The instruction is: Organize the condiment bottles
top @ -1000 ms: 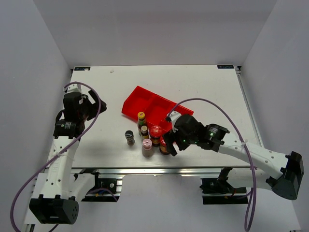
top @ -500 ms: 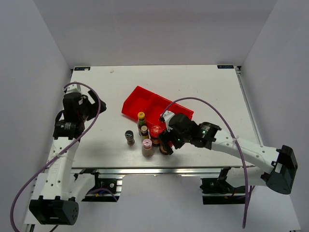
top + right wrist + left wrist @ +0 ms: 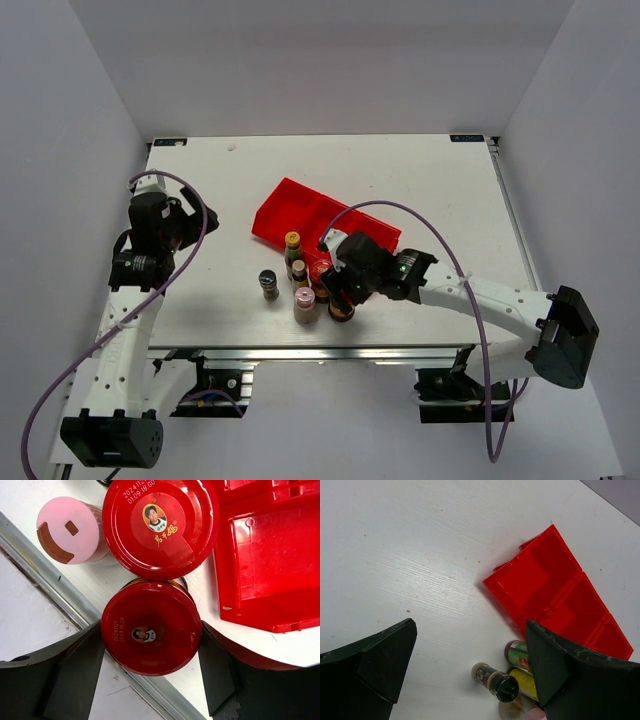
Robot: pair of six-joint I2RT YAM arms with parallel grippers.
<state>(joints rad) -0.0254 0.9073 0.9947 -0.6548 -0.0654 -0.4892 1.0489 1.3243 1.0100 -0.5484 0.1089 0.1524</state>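
Note:
The condiment bottles stand in a cluster near the table's front edge. It holds two yellow-capped bottles (image 3: 293, 242) (image 3: 300, 270), a black-capped shaker (image 3: 268, 283), a pink-capped bottle (image 3: 304, 300) and two red-lidded jars (image 3: 322, 270). My right gripper (image 3: 340, 292) hangs over the second red-lidded jar (image 3: 150, 630). Its fingers (image 3: 75, 670) press against both sides of that jar's lid, and the jar stands on the table. The other jar (image 3: 160, 525) and the pink cap (image 3: 70, 530) sit just beyond. My left gripper (image 3: 195, 222) is open and empty, well left of the cluster; the shaker (image 3: 495, 682) shows between its fingers.
The red three-compartment tray (image 3: 300, 215) lies at an angle just behind the cluster, and its corner (image 3: 270, 580) is close to the held jar. The table's metal front rail (image 3: 50, 595) runs right beside the jar.
My right gripper has moved left and slightly forward, from beside the front red-lidded jar to over it, with its fingers on either side. The left arm has barely moved.

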